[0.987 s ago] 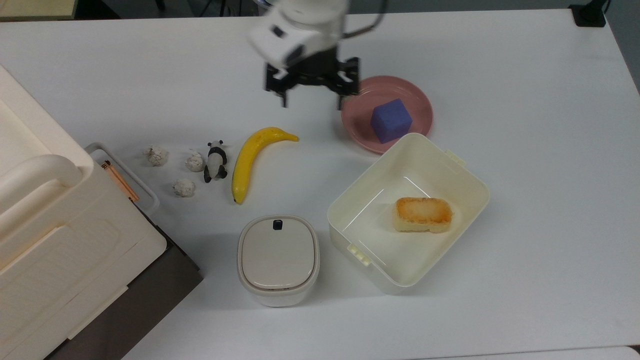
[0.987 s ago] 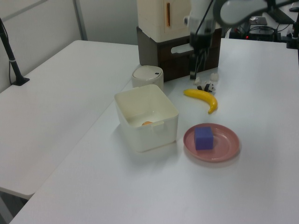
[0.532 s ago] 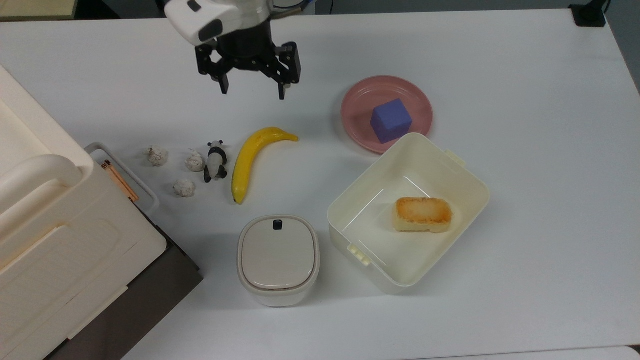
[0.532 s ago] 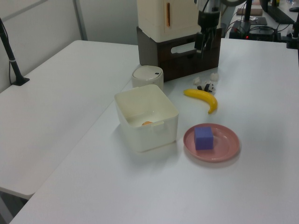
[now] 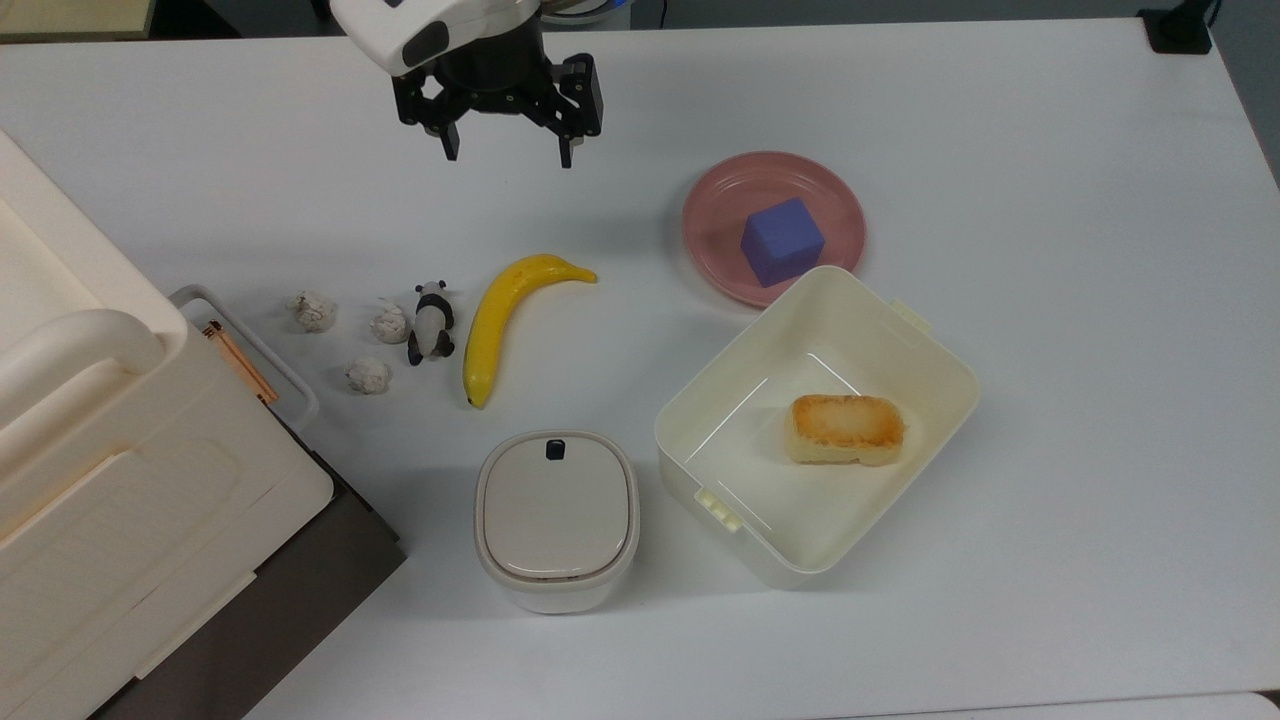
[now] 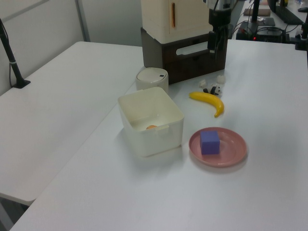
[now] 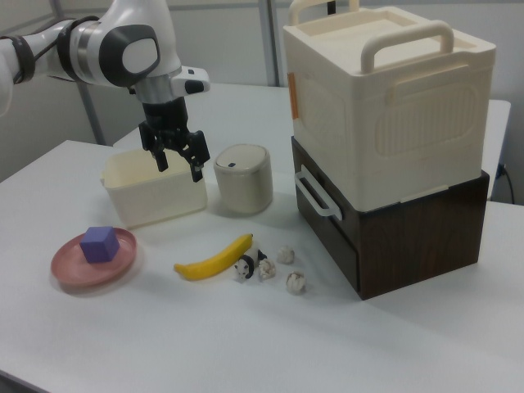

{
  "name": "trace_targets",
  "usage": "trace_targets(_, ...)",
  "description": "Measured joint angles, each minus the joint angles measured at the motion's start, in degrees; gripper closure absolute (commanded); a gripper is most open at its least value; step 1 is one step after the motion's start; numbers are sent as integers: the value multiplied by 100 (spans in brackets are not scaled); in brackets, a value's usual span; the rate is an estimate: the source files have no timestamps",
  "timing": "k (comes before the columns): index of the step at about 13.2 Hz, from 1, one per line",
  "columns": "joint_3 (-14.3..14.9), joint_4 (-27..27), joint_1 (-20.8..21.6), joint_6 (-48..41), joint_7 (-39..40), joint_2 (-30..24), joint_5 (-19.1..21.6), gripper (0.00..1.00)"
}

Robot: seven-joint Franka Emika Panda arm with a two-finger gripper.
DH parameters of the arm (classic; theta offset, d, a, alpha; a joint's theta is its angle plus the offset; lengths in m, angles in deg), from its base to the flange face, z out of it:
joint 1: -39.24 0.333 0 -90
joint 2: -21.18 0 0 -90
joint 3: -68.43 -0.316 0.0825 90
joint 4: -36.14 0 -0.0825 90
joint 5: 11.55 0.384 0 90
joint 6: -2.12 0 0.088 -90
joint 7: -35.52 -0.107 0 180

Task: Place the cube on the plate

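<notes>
The blue-purple cube (image 5: 782, 241) (image 6: 210, 142) (image 7: 101, 243) rests on the round pink plate (image 5: 720, 190) (image 6: 233, 150) (image 7: 74, 266), a little toward the cream tub. My gripper (image 5: 507, 155) (image 7: 180, 166) hangs open and empty high above the table, well off to the top view's left of the plate and beyond the banana's tip. In the left view the gripper (image 6: 216, 45) appears far back, in front of the dark cabinet.
A yellow banana (image 5: 500, 315), a panda figure (image 5: 431, 322) and three white lumps (image 5: 367, 375) lie mid-table. A cream tub (image 5: 930, 345) holding a bread piece (image 5: 846, 429) touches the plate's near edge. A lidded round container (image 5: 556, 517) and a stacked cream box on a dark cabinet (image 7: 385, 139) stand nearby.
The gripper swung from beside the plate to the top view's left and upward, away from the cube. In the last half second it barely shifted. The cube stayed on the plate.
</notes>
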Motion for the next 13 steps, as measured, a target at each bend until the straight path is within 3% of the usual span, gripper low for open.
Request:
trace_targets(4,8,-6,-117,-170,39,-120,26,0)
trace_targets(8,429,-12,-120,-182,39,-404,204,0)
trace_targets(13,443,-8,-59,-278,39,-499,208,0)
